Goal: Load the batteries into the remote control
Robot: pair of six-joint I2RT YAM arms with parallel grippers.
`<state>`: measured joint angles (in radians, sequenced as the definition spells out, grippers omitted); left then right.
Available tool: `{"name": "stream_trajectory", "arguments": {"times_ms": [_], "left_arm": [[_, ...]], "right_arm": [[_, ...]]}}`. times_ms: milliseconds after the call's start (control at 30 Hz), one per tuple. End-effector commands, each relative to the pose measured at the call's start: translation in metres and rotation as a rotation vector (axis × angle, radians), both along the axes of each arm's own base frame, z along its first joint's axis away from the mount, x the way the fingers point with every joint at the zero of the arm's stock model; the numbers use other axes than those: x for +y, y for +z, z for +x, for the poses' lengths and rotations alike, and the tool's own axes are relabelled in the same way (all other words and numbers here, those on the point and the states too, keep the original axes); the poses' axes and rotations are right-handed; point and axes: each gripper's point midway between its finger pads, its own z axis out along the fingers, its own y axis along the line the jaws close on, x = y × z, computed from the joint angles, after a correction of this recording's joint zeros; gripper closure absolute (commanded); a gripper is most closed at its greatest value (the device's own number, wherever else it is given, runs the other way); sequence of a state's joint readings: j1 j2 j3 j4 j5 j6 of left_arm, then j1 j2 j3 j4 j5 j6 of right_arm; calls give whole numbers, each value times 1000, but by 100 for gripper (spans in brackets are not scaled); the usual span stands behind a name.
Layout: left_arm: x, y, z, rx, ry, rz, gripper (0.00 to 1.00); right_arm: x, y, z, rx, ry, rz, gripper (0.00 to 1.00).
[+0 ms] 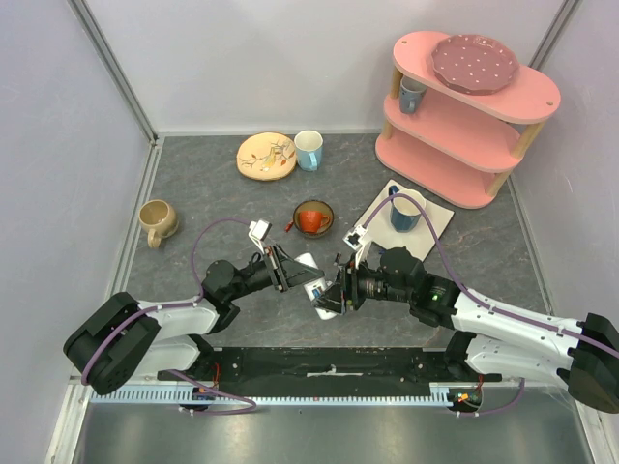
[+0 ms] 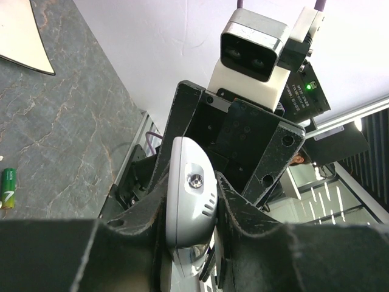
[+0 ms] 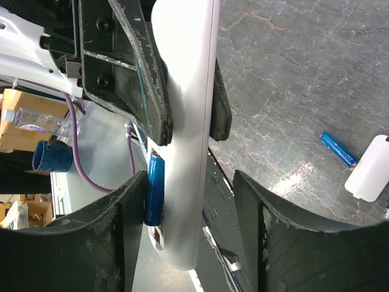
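The white remote control [image 1: 308, 263] is held above the table between both arms. My left gripper [image 2: 191, 219] is shut on its rounded end [image 2: 188, 182]; it is just left of centre in the top view [image 1: 287, 271]. My right gripper [image 3: 189, 231] is open around the remote's other end [image 3: 185, 121]. The remote's far side stays apart from the other finger [image 3: 267, 243]. A blue battery [image 3: 153, 188] lies along the remote's open slot, against my right gripper's left finger [image 3: 115, 243]. A second blue battery [image 3: 338, 149] and a green battery [image 2: 7, 188] lie on the table.
A small white cover piece [image 3: 371, 176] lies near the loose blue battery. Behind the arms are a brown bowl with a red-orange cup in it, a beige mug [image 1: 157, 220], a plate [image 1: 266, 156], a white mug [image 1: 309, 150], a blue mug on a white mat [image 1: 406, 211] and a pink shelf [image 1: 464, 116].
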<state>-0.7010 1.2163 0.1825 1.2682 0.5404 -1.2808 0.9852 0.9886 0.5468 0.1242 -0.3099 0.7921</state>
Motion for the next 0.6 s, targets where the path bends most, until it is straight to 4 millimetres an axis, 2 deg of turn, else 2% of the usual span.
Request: {"name": "stream_trajectory", "arguments": {"times_ms": [0, 333, 567], "left_arm": [[20, 77, -24, -304, 3, -263, 98], [16, 65, -20, -283, 5, -234, 98], [15, 64, -19, -281, 1, -228, 98]], "right_arm": [[0, 16, 6, -37, -17, 10, 33], [-4, 46, 6, -82, -30, 50, 25], [-8, 53, 6, -101, -31, 54, 24]]}}
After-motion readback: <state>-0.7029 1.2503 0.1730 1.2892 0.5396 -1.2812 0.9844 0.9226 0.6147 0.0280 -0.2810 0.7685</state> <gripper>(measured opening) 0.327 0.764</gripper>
